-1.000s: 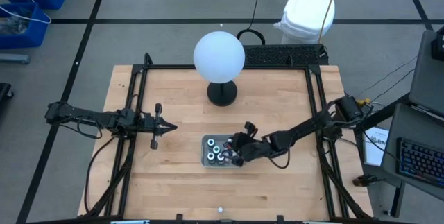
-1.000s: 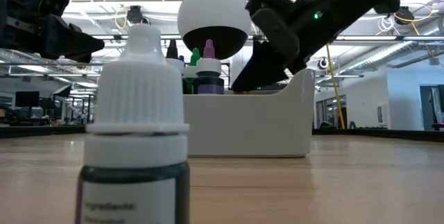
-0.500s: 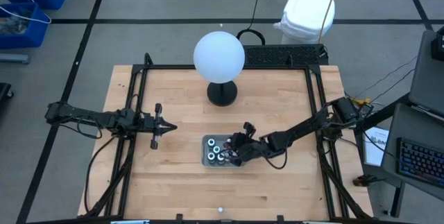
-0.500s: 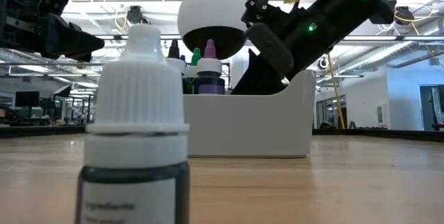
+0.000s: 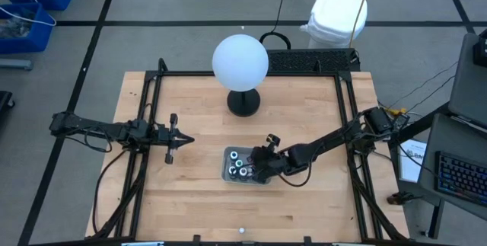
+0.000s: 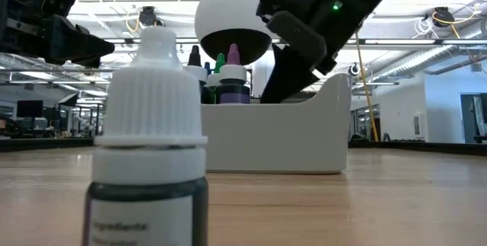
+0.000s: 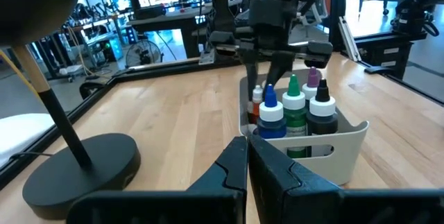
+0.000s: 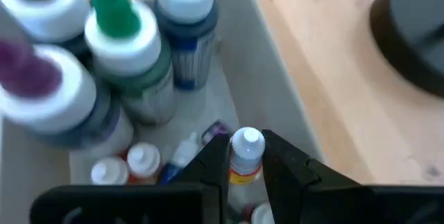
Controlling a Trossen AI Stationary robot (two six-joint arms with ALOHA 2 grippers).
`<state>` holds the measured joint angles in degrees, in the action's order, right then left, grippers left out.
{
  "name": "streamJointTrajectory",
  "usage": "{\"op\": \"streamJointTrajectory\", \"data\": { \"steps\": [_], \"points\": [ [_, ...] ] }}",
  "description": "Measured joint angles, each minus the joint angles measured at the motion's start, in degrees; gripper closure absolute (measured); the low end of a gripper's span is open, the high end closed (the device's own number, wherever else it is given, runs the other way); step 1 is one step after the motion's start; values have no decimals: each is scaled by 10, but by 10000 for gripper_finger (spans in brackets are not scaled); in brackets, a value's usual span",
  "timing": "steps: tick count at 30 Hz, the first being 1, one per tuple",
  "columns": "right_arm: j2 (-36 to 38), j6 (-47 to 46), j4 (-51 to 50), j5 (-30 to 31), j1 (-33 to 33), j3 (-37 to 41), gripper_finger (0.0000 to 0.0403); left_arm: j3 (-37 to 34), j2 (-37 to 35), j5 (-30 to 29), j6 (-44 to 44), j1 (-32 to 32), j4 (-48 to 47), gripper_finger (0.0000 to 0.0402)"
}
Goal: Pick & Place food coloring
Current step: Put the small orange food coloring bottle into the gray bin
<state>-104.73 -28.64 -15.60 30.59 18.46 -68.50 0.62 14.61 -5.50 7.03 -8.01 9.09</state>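
I have the right gripper (image 8: pixel 245 160) down inside the grey tray (image 5: pixel 227 171), its fingers part open around the neck of a small white-capped bottle (image 8: pixel 245 151) of food coloring. The tray sits toward the front middle of the worktop (image 5: pixel 198 200), with the white globe lamp (image 5: pixel 240 62) behind it near the back edge. That bottle is at the tray's right-hand end, among other small bottles lying loose on the tray floor; the four bigger bottles (image 7: pixel 295 107) with black, green, blue and purple tips stand packed together at the other end.

My worry is the grip: it will be a narrow pinch just under the cap (the body is below the pads), so a quick lift could let the bottle twist or slide out and drop among the others. The tray wall is just beside the fingers, and a sideways pull might catch it and drag the whole tray. Swinging toward the tall bottles could topple them.

One more bottle (image 6: pixel 150 135) stands alone at the front edge, well apart from the tray. The left gripper (image 5: pixel 173 137) waits with its fingers together near the left edge.
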Motion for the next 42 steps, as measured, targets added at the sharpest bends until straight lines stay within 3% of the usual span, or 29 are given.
{"op": "streamJointTrajectory", "data": {
  "steps": [19, 32, 42],
  "points": [
    [-3, 18, -26, -84, -18, 0, 348, 0, 0, 0, 3, 0, 0, 380],
    [-3, 24, -29, -84, -28, 7, 342, 0, 0, 0, 3, 0, 0, 380],
    [-3, 10, -27, -84, -28, 13, 303, 0, 0, 0, 2, 0, -1, 380]
  ]
}}
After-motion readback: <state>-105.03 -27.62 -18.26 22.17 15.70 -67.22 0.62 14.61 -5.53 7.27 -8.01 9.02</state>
